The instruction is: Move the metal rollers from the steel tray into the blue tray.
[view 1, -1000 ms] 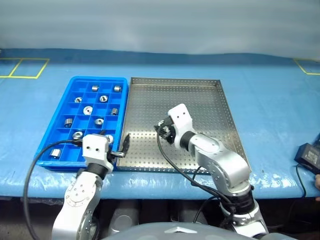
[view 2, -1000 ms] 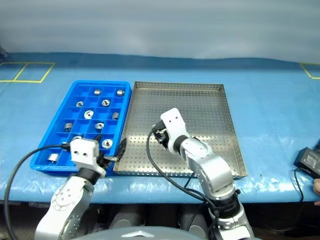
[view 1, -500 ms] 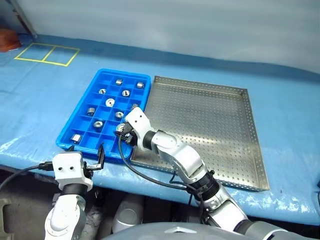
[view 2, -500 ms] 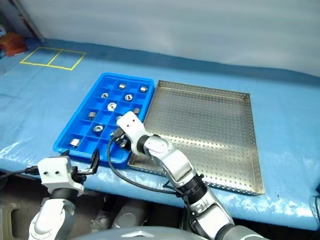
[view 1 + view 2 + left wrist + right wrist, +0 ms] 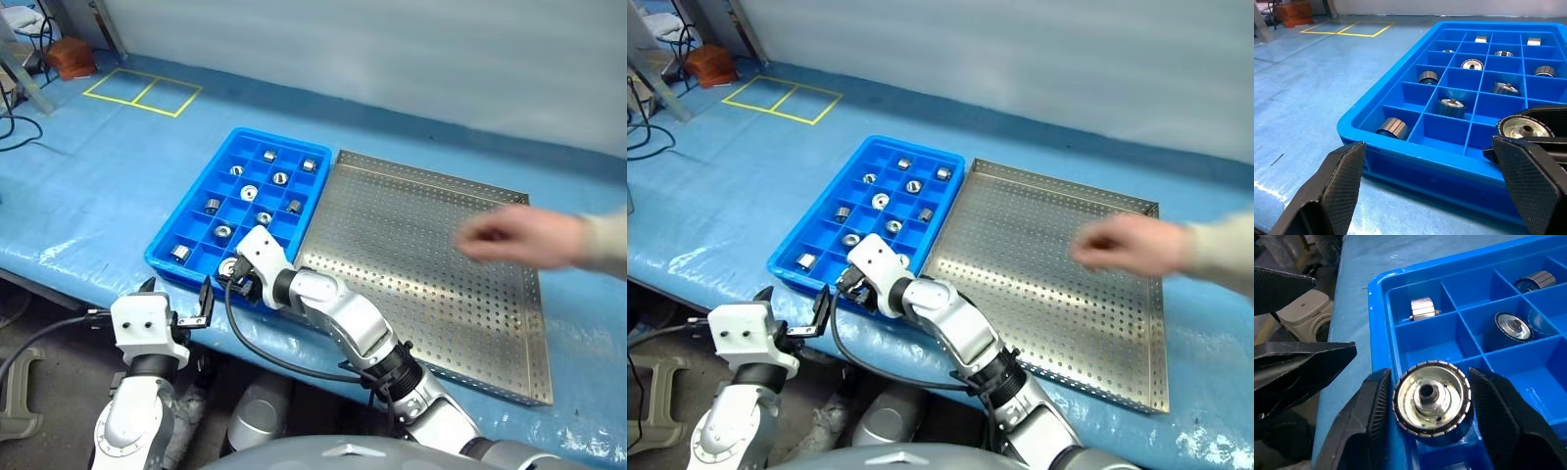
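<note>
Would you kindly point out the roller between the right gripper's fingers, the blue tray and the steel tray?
roller (image 5: 1431, 398): right wrist view, face beside its central hole.
blue tray (image 5: 164, 265): left eye view, near corner rim.
steel tray (image 5: 421, 245): left eye view, bare perforated floor.

The right pincer (image 5: 1431, 404) carried a roller (image 5: 1431, 399) from the steel tray (image 5: 421, 245) over the blue tray (image 5: 171, 240).

Our right arm reaches forward and across to the left, its right gripper (image 5: 1431, 404) tilted slightly downward, fingers (image 5: 1369, 404) set either side of a roller with a sliver of gap. Our left gripper (image 5: 1442, 181) sits low and level, pointing forward, fingers (image 5: 1344, 171) spread wide with nothing between them.
</note>
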